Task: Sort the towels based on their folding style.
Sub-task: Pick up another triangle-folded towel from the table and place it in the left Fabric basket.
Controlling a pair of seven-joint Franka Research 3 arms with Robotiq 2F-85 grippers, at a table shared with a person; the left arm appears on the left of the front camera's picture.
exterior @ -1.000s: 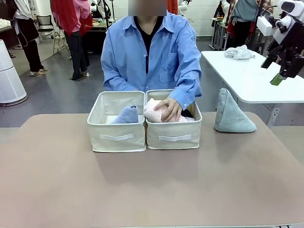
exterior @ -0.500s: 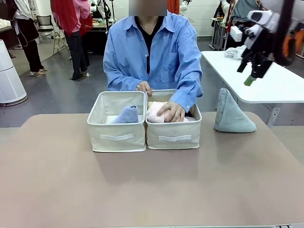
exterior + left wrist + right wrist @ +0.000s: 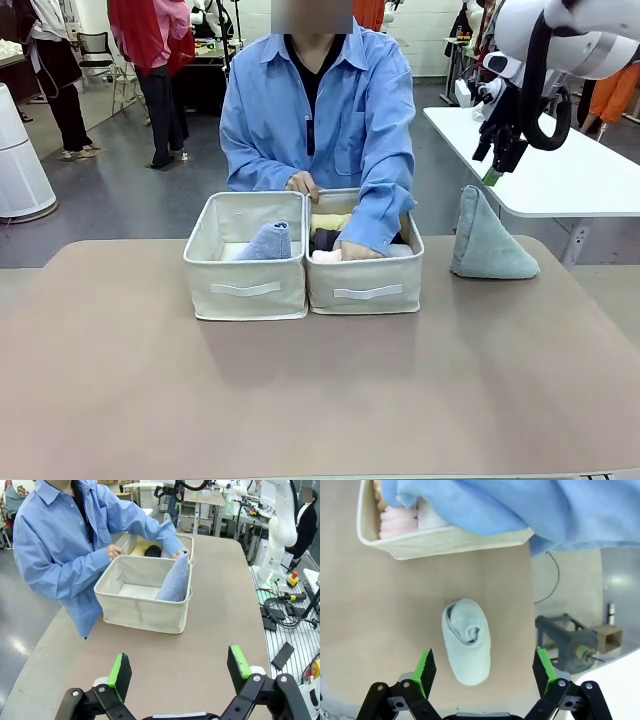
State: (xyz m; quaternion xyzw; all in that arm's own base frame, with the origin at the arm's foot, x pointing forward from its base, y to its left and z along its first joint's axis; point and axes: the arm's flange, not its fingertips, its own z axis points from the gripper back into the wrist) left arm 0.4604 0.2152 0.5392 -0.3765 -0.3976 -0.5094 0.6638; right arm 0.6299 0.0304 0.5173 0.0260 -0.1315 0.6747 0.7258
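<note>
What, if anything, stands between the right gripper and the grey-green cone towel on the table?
Nothing visible does. The open right gripper hangs directly above the grey-green cone towel, with only air between them.

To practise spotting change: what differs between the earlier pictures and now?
The right gripper, open, swung in above the grey-green cone towel. The person's hand pushed the pink roll down into the right-hand box. That towel, the grey-blue cone towel and the boxes stayed put.

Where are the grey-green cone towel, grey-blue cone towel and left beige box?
grey-green cone towel (image 3: 488,245), front view, its lower side.
grey-blue cone towel (image 3: 268,243), front view, its visible top.
left beige box (image 3: 215,285), front view, its front wall.
</note>
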